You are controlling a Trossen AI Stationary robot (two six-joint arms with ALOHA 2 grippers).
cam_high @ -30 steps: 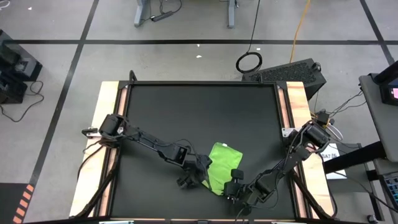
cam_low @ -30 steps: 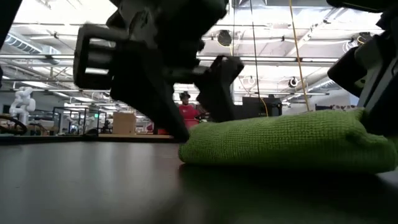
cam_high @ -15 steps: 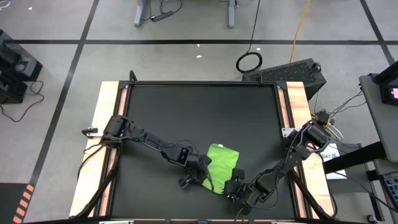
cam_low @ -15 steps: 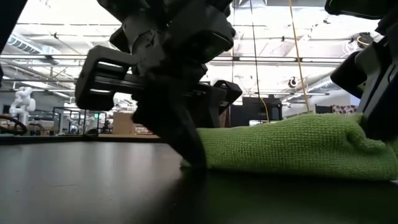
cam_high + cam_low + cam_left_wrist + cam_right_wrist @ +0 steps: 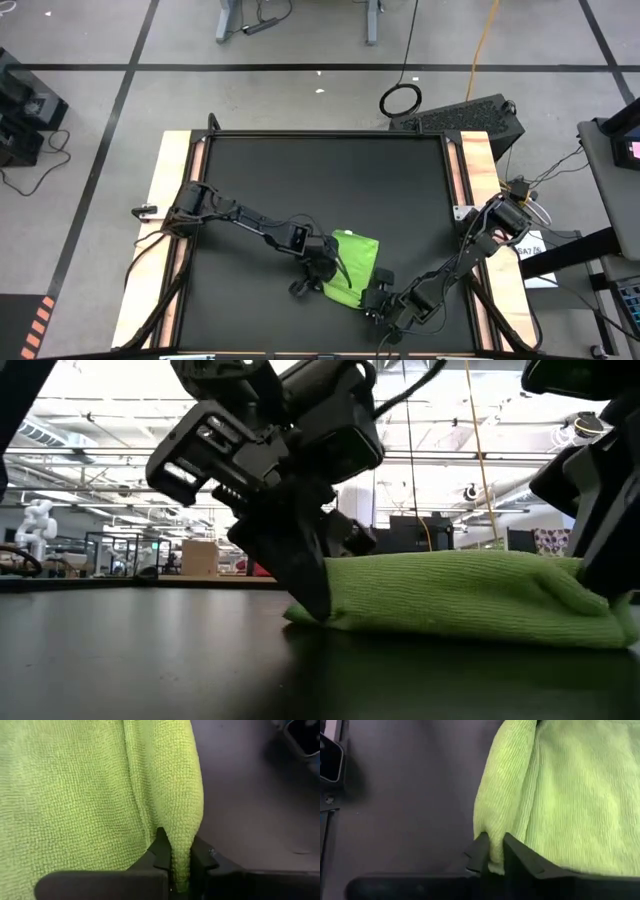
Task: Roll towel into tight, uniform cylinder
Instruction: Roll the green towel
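Observation:
The lime-green towel point(image 5: 352, 262) lies bunched on the black mat point(image 5: 300, 180), close to the table's near edge. It rests there as a low, thick pad point(image 5: 460, 595). My left gripper point(image 5: 325, 275) stands at the towel's left side and is shut on it. My right gripper point(image 5: 377, 290) stands at the towel's near right corner, with cloth between its fingers. In the low view my left gripper point(image 5: 312, 605) comes down at the pad's left end, and my right arm point(image 5: 600, 550) stands at the picture's right edge. My left gripper pinches a raised fold at the towel's left edge point(image 5: 182, 847) between its two fingers. The fingers slant down from the table's left. The fold stands up between them while the towel's main part lies on the mat. My right gripper has a rounded, folded-over edge of the towel point(image 5: 492, 842) between its two fingers, at the near right corner. It comes in low from the table's near right. The towel beyond the fingers lies on the mat.
Bare black mat stretches toward the far edge and the left. Wooden strips point(image 5: 175, 165) point(image 5: 478, 165) border the mat on both sides. A dark flat device point(image 5: 470, 118) sits beyond the far right corner, and a paper point(image 5: 532, 250) lies at the right.
My left gripper has gone toward the table's right, onto the towel's left edge, tipped more steeply and shut on it. The towel's far end has shifted toward the table's left, and the towel is about as wide and thick as before. My right gripper has stayed at its corner.

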